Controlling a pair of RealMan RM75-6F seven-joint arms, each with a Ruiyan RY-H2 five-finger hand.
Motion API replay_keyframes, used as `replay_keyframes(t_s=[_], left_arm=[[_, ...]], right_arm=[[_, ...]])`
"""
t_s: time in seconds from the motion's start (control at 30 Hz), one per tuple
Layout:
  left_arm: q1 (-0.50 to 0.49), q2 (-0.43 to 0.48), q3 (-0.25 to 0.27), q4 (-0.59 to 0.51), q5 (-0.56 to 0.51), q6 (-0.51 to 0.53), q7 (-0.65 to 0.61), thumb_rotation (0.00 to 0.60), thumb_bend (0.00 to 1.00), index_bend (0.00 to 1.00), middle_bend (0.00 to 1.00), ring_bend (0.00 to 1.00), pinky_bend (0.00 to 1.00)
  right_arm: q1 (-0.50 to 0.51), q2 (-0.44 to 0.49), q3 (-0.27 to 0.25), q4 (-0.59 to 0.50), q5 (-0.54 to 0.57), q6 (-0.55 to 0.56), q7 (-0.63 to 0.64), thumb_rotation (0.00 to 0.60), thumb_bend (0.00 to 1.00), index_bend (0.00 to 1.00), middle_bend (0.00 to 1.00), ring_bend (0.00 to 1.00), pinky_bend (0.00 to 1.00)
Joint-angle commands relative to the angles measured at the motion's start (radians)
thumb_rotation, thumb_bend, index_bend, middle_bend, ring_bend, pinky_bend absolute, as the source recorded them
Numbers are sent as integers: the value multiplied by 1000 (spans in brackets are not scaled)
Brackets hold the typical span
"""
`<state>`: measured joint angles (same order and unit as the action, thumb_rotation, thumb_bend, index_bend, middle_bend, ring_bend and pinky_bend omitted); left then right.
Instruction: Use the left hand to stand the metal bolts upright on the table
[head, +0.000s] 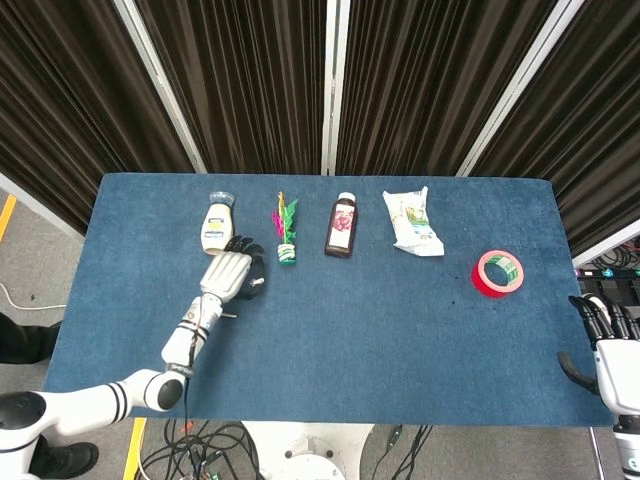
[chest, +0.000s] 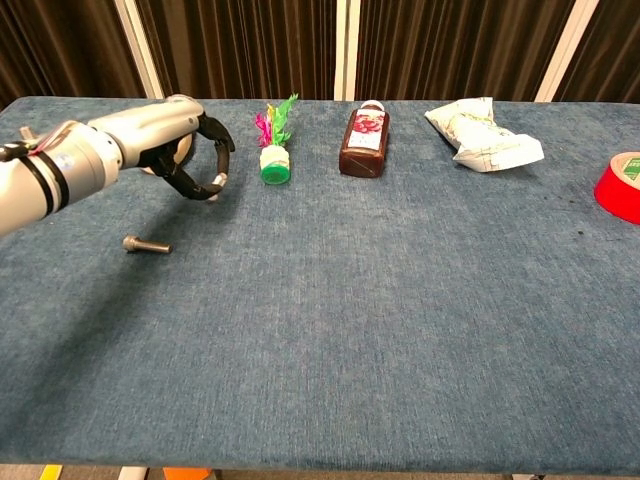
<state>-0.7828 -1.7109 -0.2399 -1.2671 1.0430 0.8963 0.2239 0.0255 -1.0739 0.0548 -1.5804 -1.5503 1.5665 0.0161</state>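
The chest view is the useful one here: it shows the robot's left hand (chest: 178, 150) raised off the blue felt-covered table (chest: 380, 330) with its dark fingers curled around a short grey metal bolt (chest: 216, 181), pinched at the fingertips. A second short grey metal bolt (chest: 145, 244) lies flat on its side on the cloth, at about 7 o'clock from that hand and well apart from it. From the head view the left hand (head: 229, 273) mostly covers what it holds, and the lying bolt (head: 228, 315) is only a tiny sliver beside the forearm. The head view alone shows the right hand (head: 612, 345) off the table's right edge, fingers apart, holding nothing. There's a wide bare stretch of cloth toward the near edge.
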Motion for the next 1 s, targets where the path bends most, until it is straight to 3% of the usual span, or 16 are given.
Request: replay_keyframes(t_s=[0.03, 0.47, 0.8, 1.0], left_arm=[[4, -27, -13, 42, 5, -32, -81, 600, 366, 510, 187, 47, 49], [38, -120, -7, 209, 114, 34, -304, 600, 365, 484, 172, 34, 34], [45, -116, 24, 197, 191, 67, -316, 600, 363, 474, 172, 34, 30], [44, -94, 19, 158, 198, 70, -300, 600, 362, 363, 162, 23, 23]], right_arm=[[-1, 0, 0, 0, 0, 1, 1, 600, 194, 111, 169, 46, 105], [-1, -1, 2, 3, 1, -2, 4, 600, 203, 111, 169, 46, 105], [-2, -3, 2, 7, 1, -2, 8, 600, 214, 111, 169, 46, 105], [-2, -3, 3, 9, 2, -1, 12, 600, 219, 111, 168, 46, 105]])
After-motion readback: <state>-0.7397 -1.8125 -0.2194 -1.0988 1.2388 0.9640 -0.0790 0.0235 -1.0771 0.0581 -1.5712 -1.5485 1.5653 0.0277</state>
